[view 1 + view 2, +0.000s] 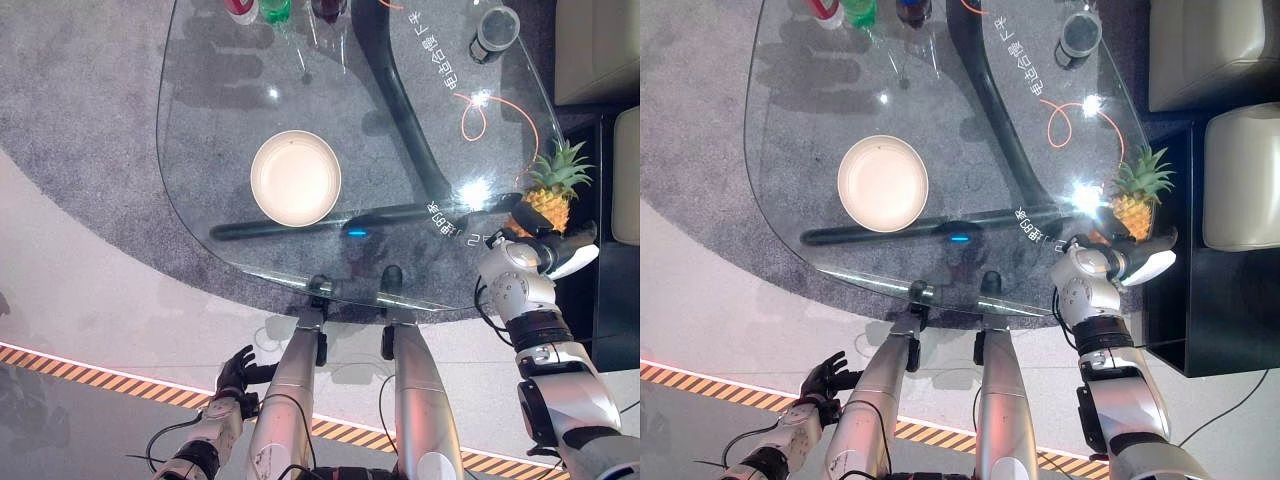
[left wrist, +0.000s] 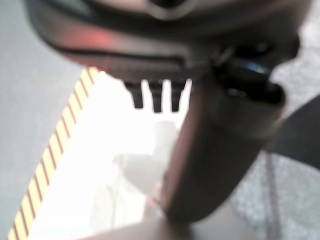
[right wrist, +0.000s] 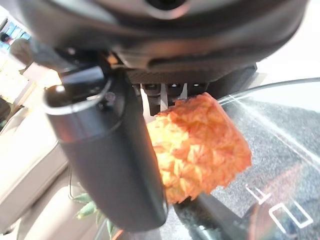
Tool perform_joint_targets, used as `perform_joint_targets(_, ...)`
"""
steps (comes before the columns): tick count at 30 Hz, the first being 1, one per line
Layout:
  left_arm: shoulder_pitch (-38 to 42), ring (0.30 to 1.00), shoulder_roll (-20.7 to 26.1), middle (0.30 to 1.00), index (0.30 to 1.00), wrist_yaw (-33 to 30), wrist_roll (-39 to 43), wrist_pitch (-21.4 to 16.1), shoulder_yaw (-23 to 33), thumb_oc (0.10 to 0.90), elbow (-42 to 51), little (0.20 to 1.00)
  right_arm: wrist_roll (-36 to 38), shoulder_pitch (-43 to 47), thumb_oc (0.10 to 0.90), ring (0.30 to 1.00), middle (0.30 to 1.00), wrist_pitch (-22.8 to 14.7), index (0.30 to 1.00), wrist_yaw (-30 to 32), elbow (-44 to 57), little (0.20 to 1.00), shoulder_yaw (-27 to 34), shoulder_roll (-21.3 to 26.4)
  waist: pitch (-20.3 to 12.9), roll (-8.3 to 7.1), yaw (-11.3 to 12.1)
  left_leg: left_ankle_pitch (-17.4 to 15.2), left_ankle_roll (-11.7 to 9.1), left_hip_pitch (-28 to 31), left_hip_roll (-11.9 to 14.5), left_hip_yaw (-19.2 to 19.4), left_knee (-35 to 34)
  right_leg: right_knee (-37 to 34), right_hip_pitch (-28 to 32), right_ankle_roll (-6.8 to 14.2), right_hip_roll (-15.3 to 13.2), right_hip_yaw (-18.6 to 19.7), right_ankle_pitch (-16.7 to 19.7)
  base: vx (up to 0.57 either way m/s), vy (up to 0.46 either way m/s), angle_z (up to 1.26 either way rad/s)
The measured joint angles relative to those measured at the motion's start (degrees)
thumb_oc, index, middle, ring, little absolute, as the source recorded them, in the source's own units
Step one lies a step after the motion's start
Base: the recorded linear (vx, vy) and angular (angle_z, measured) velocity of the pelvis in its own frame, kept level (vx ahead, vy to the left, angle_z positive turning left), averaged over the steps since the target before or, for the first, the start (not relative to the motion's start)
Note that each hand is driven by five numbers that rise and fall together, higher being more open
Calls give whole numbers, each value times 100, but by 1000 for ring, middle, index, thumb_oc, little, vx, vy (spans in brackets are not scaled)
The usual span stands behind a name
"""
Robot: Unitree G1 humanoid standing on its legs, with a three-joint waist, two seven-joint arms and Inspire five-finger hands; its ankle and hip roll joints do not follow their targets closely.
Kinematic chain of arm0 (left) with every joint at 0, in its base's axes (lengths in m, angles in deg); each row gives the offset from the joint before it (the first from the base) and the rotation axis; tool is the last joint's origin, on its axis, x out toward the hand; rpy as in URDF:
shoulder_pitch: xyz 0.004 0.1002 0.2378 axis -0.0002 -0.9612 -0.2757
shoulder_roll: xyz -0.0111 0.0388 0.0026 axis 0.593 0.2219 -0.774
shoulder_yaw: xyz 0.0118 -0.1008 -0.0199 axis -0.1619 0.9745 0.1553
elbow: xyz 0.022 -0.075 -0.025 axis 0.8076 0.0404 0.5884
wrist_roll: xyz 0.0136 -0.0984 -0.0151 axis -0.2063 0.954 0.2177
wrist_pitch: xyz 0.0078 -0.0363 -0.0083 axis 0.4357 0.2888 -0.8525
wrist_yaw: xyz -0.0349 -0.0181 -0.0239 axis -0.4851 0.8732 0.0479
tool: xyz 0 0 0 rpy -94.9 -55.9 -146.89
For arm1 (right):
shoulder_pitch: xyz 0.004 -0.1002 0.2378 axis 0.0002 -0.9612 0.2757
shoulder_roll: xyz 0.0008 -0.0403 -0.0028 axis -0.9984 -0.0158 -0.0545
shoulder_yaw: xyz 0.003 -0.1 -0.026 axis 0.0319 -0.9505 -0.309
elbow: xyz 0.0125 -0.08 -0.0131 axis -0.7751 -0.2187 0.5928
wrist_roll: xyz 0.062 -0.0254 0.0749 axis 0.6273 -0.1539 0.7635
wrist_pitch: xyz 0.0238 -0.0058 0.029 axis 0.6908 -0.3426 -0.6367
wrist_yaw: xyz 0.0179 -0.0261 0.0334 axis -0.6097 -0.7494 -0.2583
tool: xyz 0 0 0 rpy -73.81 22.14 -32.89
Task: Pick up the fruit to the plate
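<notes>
My right hand (image 1: 540,245) is at the near right edge of the glass surface (image 1: 200,150), open around the lower body of the pineapple (image 1: 552,190); the wrist view shows the orange fruit between my spread thumb and fingers, so I judge the grip is not on yet. The fruit stands with its green crown pointing away from me, which leaves the crown clear and lets me take it by the body, where it is thickest. The plate (image 1: 295,178) sits bare toward the middle of the surface, well apart from the pineapple and to my left, so the carry will have to cross the dark frame under the glass. My left hand (image 1: 240,372) hangs low beside me above the floor, near the striped tape (image 1: 90,376), fingers loosely spread and holding nothing; it has no part in this. A cup (image 1: 495,33) and some bottles (image 1: 275,10) stand at the far edge, out of the path.
</notes>
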Motion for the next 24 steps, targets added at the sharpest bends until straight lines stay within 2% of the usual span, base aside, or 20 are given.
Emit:
perform_joint_targets(8, -34, 900, 74, 900, 900, -30, 33, -4, -112, 800, 196, 900, -5, 258, 800, 900, 900, 144, 900, -238, -396, 900, -190, 270, -7, -4, 5, 0, 0, -157, -52, -36, 27, 92, -158, 11, -76, -22, -4, -5, 3, 6)
perform_joint_targets(16, -37, 900, 166, 900, 900, -20, 143, -4, -198, 800, 348, 900, 0, 463, 800, 900, 900, 340, 900, -764, -677, 900, -247, 555, -12, -6, 7, -4, 1, -356, -60, -93, 75, 83, -302, 23, -85, -22, -12, 2, 0, 4)
perform_joint_targets(22, -39, 900, 178, 900, 900, -18, 250, -13, -202, 800, 380, 900, -1, 835, 800, 900, 900, 667, 900, -1365, -955, 900, -279, 783, -22, -6, 16, -9, -5, -458, -21, -141, -251, -130, -432, 108, -90, -134, -73, 3, 9, 4)
perform_joint_targets(24, -36, 900, 219, 900, 900, -16, 252, -13, -202, 800, 393, 900, -6, 988, 800, 900, 900, 866, 900, -1652, -1109, 900, -281, 924, -29, -11, 19, -116, -127, -477, -58, -145, -360, -320, -453, 166, -163, -157, -122, 4, 13, 13)
